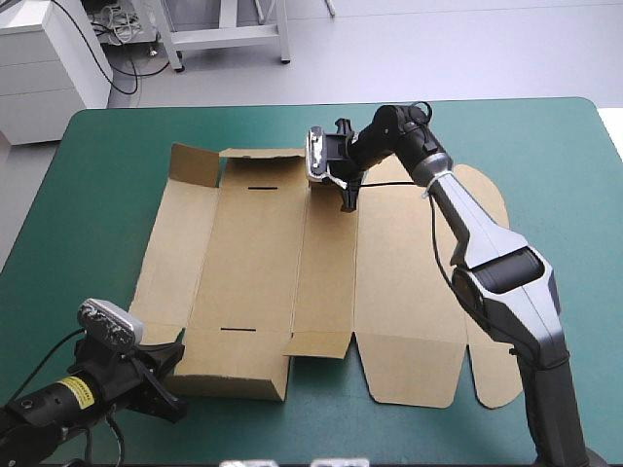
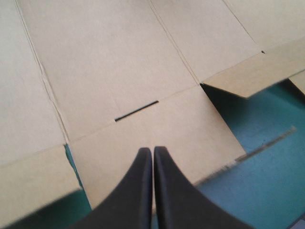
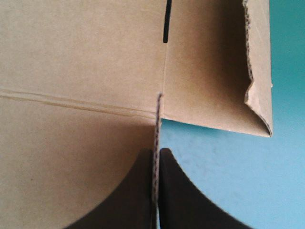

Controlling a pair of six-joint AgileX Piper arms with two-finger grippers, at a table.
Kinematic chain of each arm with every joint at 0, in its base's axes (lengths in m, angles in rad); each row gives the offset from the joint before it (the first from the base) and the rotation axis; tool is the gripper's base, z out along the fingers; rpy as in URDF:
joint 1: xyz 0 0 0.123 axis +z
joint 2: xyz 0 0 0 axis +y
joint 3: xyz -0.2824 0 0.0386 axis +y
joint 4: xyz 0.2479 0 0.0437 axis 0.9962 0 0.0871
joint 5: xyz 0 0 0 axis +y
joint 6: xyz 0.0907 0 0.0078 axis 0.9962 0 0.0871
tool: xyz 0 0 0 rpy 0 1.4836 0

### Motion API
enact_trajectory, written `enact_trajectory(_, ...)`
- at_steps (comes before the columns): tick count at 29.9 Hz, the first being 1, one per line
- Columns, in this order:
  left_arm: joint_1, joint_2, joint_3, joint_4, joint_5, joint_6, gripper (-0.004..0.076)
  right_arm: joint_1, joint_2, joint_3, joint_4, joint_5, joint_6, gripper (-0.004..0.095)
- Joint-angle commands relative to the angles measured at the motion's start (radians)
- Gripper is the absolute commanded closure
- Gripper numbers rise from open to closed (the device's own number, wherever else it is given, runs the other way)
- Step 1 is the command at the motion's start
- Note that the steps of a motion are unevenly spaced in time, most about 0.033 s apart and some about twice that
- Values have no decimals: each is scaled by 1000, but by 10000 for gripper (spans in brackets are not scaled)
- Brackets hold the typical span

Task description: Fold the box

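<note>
Box (image 1: 253, 263) edge in right tool (image 3: 156, 152)

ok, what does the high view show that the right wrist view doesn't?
High view only: the whole box spread out, and the left gripper at its near-left flap. Right wrist view only: the board's corrugated edge clamped in the right gripper. Both: the right gripper at the box's far edge, a slot ahead of it, and the teal-green cover.
</note>
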Motion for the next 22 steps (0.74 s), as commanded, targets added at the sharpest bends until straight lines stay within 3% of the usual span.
enact_trajectory(1, -3, 4, -36, -16, -58, 0, 731, 25, -72, -35, 43, 49, -50, 930)
enact_trajectory(19, -3, 4, -36, -14, -88, 0, 731, 46, -72, -35, 40, 53, -43, 921)
enact_trajectory(22, -3, 4, -36, -17, -90, -10, 731, 46, -72, -35, 32, 57, -38, 856)
